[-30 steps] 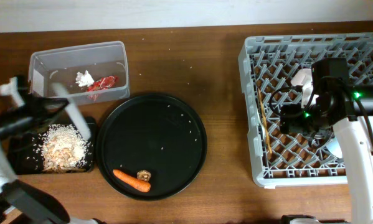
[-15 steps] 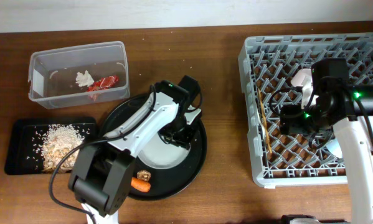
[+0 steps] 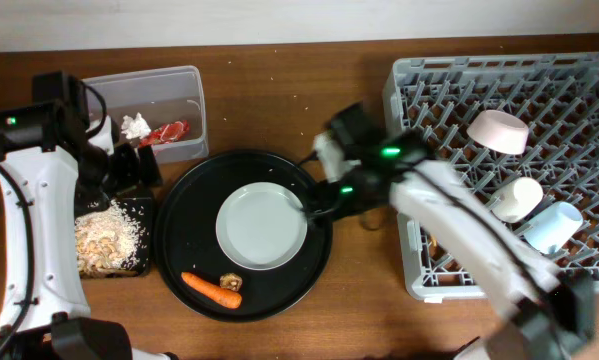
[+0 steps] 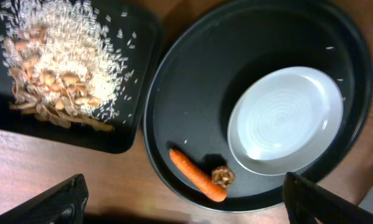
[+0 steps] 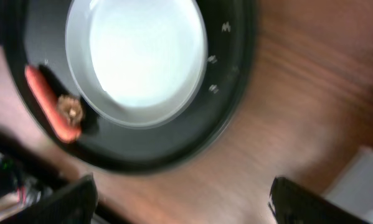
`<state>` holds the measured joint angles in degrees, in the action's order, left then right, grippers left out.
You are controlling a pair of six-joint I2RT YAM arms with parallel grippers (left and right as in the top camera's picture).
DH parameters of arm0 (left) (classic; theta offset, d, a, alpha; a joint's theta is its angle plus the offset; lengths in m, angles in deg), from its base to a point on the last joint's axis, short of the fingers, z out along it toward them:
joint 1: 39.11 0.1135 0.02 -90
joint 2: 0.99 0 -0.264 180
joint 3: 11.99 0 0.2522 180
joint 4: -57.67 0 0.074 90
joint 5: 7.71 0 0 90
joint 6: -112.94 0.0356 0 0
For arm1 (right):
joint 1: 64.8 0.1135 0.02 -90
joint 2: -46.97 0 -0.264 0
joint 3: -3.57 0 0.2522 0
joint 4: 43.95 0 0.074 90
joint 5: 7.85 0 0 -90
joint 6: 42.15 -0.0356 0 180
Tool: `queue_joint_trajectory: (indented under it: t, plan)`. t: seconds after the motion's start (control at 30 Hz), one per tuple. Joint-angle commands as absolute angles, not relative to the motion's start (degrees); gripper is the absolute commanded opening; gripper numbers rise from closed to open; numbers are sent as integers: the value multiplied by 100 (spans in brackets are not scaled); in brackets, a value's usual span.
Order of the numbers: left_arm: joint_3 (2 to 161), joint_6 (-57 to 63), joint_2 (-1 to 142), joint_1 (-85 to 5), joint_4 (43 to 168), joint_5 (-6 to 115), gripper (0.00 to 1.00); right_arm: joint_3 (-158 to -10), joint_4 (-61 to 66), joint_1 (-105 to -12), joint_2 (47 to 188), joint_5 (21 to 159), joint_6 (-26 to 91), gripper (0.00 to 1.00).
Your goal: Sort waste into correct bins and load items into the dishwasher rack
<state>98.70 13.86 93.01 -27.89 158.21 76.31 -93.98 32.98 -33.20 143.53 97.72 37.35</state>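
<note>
A white saucer (image 3: 262,226) lies in the round black tray (image 3: 184,215), with an orange carrot (image 3: 211,289) and a small brown lump (image 3: 231,283) near its front rim. My left gripper (image 3: 131,166) hangs open between the clear tub (image 3: 194,100) and the shallow black tray (image 3: 39,262) of beige scraps (image 3: 104,238). In the left wrist view the gripper (image 4: 186,211) is empty, with the carrot (image 4: 197,175) in sight. My right gripper (image 3: 317,196) is open and empty at the round tray's right rim, beside the saucer (image 5: 139,59). A tissue (image 3: 134,125) and red wrapper (image 3: 166,131) lie in the tub.
The grey dishwasher rack (image 3: 404,85) fills the right side and holds a pale bowl (image 3: 499,130), a small white cup (image 3: 519,197) and a light blue cup (image 3: 554,225). My right arm stretches over the rack and a strip of bare wood.
The white saucer now lies in the round tray, and my left gripper has opened and pulled back to the left. My right arm has swung from the rack to the round tray.
</note>
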Motion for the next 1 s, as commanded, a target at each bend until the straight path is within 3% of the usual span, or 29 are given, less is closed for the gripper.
queue_joint_trajectory:
  t: [0.0,0.1,0.17,0.2,0.23,0.4,0.5,0.53,0.57,0.73,0.97]
  plan:
    - [9496,1375,9290,-2669,15671,7614,99,-9398,2829,-2944,15271,9811,2963,89]
    - [9367,1373,9290,-2669,15550,7614,99,-9398,2365,-2759,16370,9730,2436,71]
    - [9367,1373,9290,-2669,15548,7612,99,-9398,2223,-2757,17013,9774,2183,50]
    - [9367,1373,9290,-2669,15550,7609,99,-9402,2223,-2759,17059,9803,2183,11]
    - [9367,1373,9290,-2669,15550,7612,99,-9479,2252,-2802,16958,9803,2181,4]
    - [9367,1373,9290,-2669,15548,7612,99,-11623,4359,-3893,15384,7787,2850,4]
    - [9367,1373,9290,-2669,15548,7609,99,-12071,4575,-4689,14545,5197,3260,4]
    - [9367,1373,9290,-2669,15548,7588,99,-12066,4573,-5261,14451,3473,3075,4]
    - [9367,1373,9290,-2669,15548,7590,99,-12027,4616,-5615,14486,2795,2342,4]
    - [9367,1368,9290,-2669,15548,7566,99,-12003,4289,-6418,15323,2275,1964,4]
    - [9367,1370,9290,-2669,15546,7568,99,-12001,4509,-5720,16777,3761,1966,4]
